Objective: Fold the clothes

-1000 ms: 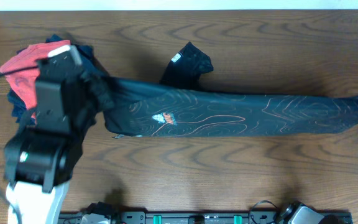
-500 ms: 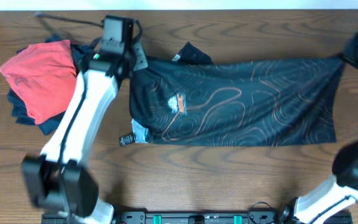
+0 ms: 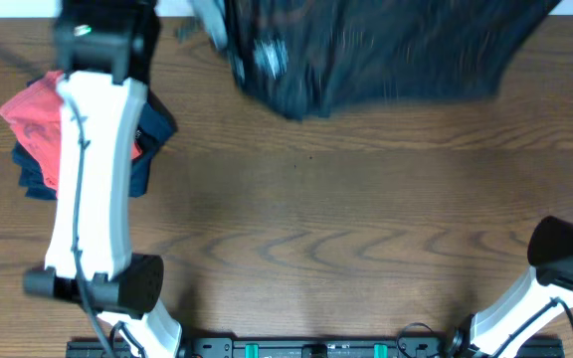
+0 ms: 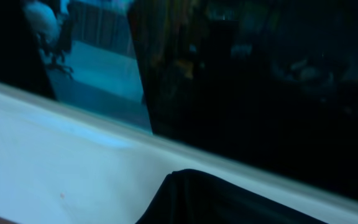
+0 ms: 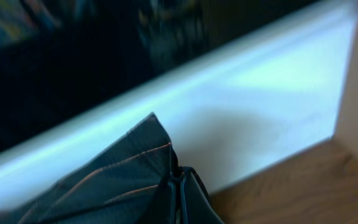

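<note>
black jersey (image 3: 386,50), seemingly orange-lined, red garment (image 3: 30,111)

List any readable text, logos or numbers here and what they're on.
None readable.
jersey: pale logo patch near its left edge, motion-blurred, illegible.
red garment: no print visible.
Wrist views: dark cloth only, no text.

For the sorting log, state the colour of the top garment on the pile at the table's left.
Plain red folded garment, clearest in the overhead view.
</note>
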`<state>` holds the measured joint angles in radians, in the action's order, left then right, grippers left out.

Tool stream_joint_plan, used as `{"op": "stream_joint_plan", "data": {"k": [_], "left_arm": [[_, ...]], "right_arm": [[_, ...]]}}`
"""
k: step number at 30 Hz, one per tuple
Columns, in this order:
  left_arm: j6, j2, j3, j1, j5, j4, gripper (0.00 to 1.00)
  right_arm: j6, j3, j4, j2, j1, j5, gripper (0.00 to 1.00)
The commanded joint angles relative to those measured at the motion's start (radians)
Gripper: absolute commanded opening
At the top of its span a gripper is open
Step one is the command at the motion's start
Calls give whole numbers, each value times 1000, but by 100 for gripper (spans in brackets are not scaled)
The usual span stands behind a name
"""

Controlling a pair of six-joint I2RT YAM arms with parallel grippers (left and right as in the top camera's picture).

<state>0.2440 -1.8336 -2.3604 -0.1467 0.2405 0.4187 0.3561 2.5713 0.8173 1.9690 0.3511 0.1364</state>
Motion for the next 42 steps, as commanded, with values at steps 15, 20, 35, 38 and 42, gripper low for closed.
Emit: {"op": "stream_joint_plan", "data": {"k": [15,20,35,38,42], "left_arm": [[0,-11,-13,-22,-284,968,7],[-3,-52,-4,-22,-283,1194,6],[1,-62,402,-202,-416,1013,6],[30,-62,500,-264,-417,921,7],[140,-62,645,-322,-418,797,38]], "right_arm": [[93,-147,805,0,69,-566,1],[92,-330,867,0,125,-498,1],[47,-690,774,0,158,-379,1],[47,-706,761,0,158,-379,1],[47,-708,756,0,158,-379,1]]}}
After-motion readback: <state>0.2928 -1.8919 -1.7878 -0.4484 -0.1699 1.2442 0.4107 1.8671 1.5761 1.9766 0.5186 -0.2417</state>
